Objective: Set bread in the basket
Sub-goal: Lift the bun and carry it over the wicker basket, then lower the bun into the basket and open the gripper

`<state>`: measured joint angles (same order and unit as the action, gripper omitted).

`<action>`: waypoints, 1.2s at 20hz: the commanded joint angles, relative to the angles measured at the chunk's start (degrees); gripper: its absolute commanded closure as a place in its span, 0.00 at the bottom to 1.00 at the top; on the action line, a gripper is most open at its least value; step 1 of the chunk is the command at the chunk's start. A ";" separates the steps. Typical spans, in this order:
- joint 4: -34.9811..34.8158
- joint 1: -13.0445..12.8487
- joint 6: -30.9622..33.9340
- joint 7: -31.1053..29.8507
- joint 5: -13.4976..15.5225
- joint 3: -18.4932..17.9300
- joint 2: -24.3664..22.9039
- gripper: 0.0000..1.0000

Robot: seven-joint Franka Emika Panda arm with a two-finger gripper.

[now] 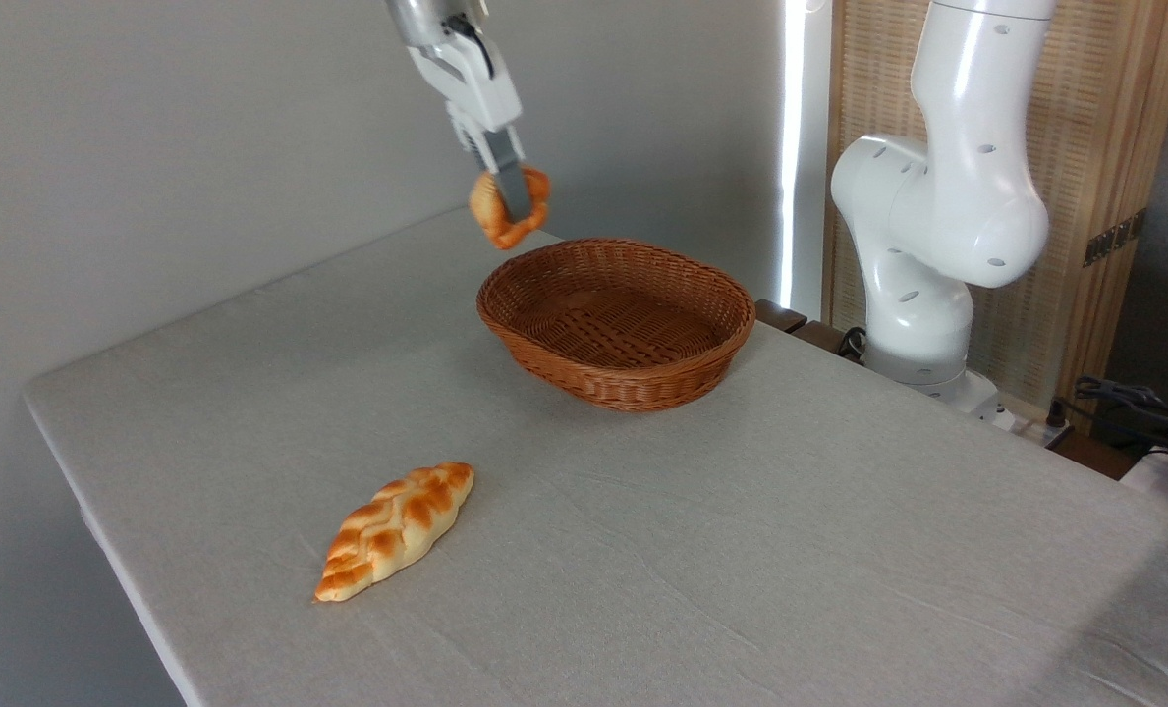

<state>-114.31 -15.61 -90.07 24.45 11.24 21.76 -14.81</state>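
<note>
The bread (493, 211), a small golden-orange bun, hangs in the air above the table, just left of and above the far-left rim of the basket. My gripper (513, 204) is shut on it, its fingers coming down from the top of the picture and covering the bun's middle. The oval brown wicker basket (701, 368) stands on the table at the back middle and holds nothing.
A long braided loaf (395, 530) lies on the grey tablecloth near the front left edge. The arm's white base (927, 265) stands right of the basket, with a wooden screen behind it and cables (1134, 403) at far right.
</note>
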 commanded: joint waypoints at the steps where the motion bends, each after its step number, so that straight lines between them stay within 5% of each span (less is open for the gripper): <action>1: -9.08 -1.97 -0.10 5.33 0.28 -1.81 -4.96 0.89; 4: -11.81 -2.06 -2.03 5.78 -1.91 -1.72 -4.70 0.83; 8: -12.70 -2.41 -3.18 5.17 -2.27 -1.19 -4.44 0.27; 14: -12.70 -2.50 -2.74 5.08 -2.45 -1.19 -4.44 0.00; 24: -11.21 -2.50 -1.69 4.82 -2.80 -1.72 -5.05 0.00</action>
<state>-126.22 -17.38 -92.27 29.06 9.18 21.19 -18.77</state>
